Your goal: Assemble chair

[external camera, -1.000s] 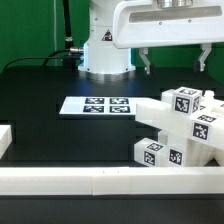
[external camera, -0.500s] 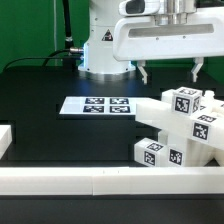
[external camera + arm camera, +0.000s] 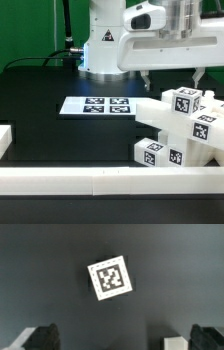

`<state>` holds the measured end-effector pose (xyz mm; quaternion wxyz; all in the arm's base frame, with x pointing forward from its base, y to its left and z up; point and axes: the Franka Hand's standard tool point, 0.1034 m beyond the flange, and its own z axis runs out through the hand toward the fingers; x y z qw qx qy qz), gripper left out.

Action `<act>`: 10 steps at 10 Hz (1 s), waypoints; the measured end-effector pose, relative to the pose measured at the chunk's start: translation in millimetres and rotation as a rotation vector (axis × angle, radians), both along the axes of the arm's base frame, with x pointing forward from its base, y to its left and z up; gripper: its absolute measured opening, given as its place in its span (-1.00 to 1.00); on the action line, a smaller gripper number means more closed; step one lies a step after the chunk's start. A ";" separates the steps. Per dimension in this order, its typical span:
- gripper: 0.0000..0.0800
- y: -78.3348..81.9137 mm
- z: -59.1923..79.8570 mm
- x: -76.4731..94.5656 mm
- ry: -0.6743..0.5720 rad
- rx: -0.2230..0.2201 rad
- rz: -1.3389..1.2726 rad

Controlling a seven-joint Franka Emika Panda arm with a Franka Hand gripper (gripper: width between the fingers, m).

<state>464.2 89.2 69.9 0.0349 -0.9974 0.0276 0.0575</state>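
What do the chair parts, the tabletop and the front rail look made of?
Chair parts: likely hard plastic, matte white, chunky moulded blocks with printed black-and-white tags stuck on. Tabletop: black, matte, no glare; could be cloth or a coated board, hard to tell. Front rail: plain white, smooth, probably plastic too.

A flat matte black table (image 3: pixel 45 85) is seen carrying the marker board (image 3: pixel 97 105), stacked chunky white tagged chair parts (image 3: pixel 180 130) and long plain white border rails (image 3: pixel 90 180).
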 end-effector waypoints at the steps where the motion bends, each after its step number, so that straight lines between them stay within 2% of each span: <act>1: 0.62 -0.3 -5.0 -1.1 -0.001 -0.004 0.001; 5: 0.62 -1.1 -6.7 -2.5 -0.005 -0.004 0.019; 7: 0.62 2.3 -28.2 -20.8 -0.027 -0.018 0.031; 10: 0.62 2.7 -51.1 -27.5 -0.026 -0.033 0.038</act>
